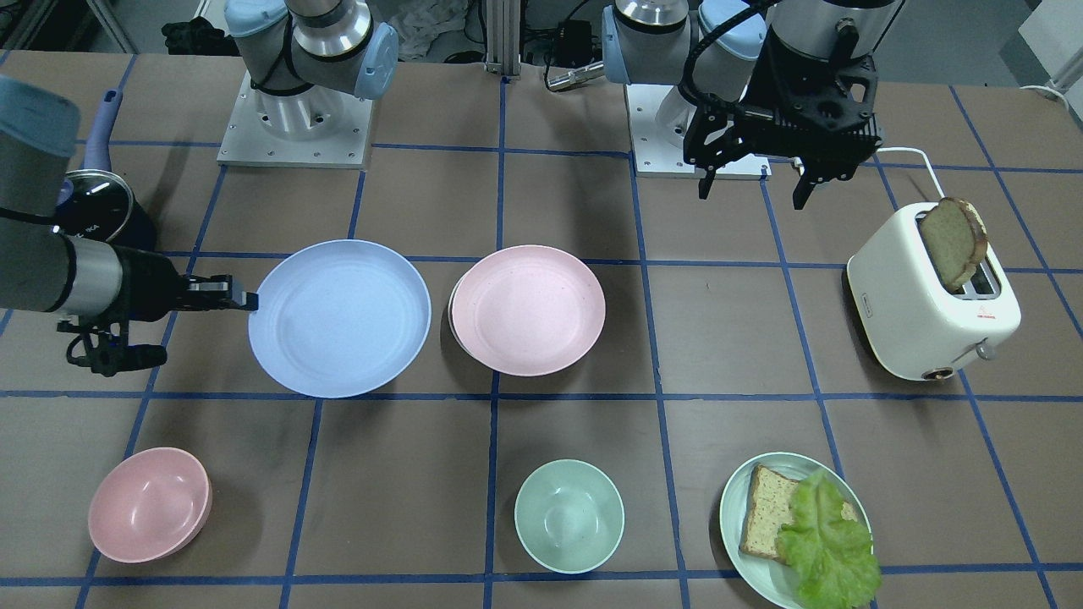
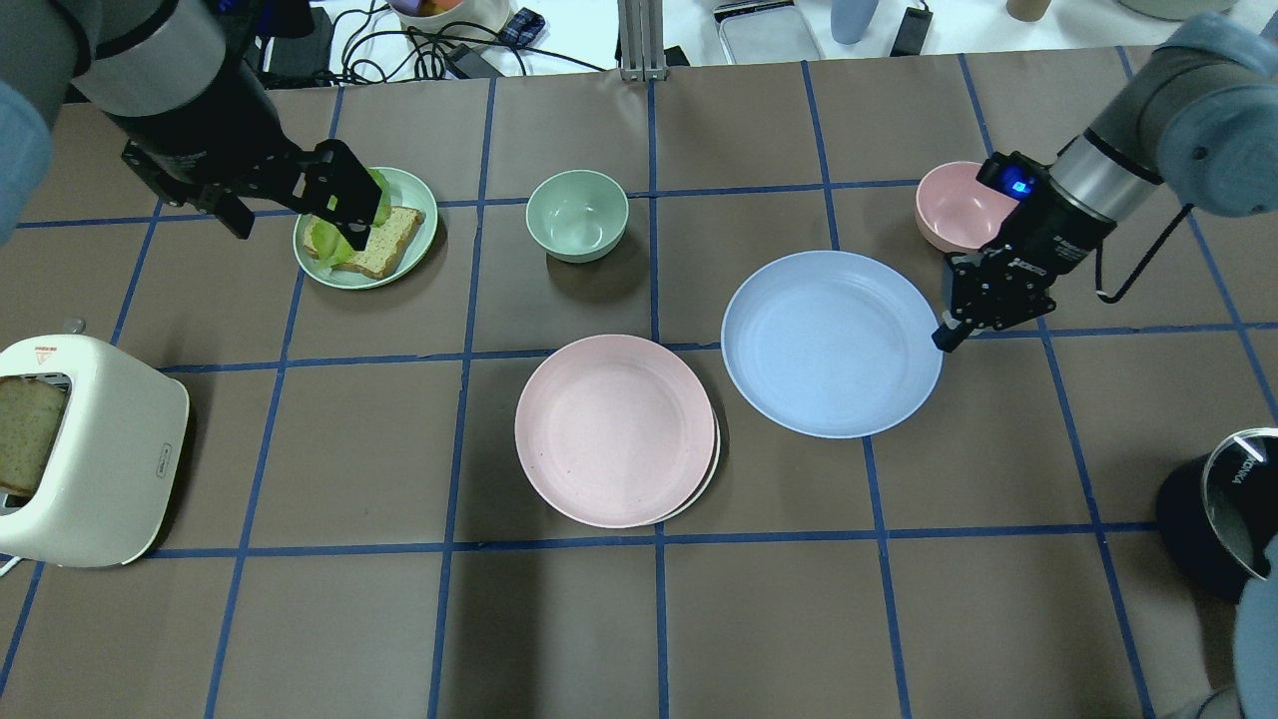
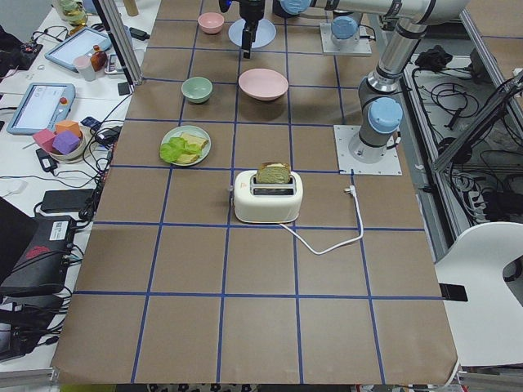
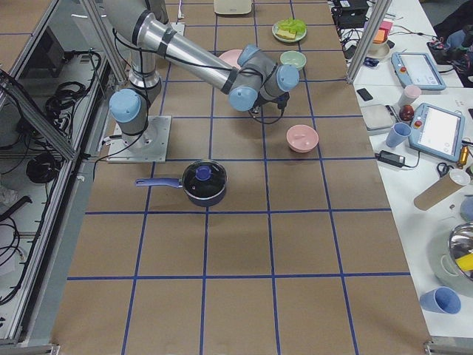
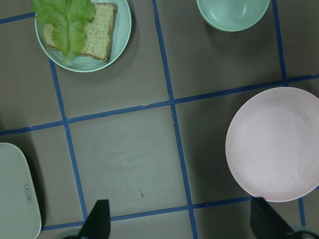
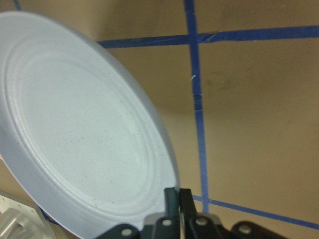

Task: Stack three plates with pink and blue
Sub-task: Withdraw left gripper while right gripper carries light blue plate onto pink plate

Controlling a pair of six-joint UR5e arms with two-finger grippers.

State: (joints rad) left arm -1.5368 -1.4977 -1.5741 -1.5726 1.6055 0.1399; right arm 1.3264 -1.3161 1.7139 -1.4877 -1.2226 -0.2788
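The pale blue plate point(image 2: 831, 343) is gripped at its rim by my right gripper point(image 2: 944, 340), which is shut on it; the pinch shows in the right wrist view point(image 6: 177, 199), where the plate point(image 6: 84, 139) looks tilted. The pale pink plate point(image 2: 614, 429) lies on the cream-white plate point(image 2: 715, 461), of which only an edge shows. The pink plate is just beside the blue one point(image 1: 338, 317), not touching. My left gripper point(image 2: 298, 228) is open and empty, high above the table, with the pink plate point(image 5: 274, 144) to one side below.
A white toaster point(image 2: 90, 449) with a bread slice stands at the robot's left. A mint-green plate point(image 2: 424, 215) with bread and lettuce, a green bowl point(image 2: 577, 215) and a pink bowl point(image 2: 949, 205) lie along the far side. A lidded pot point(image 2: 1228, 509) stands near right.
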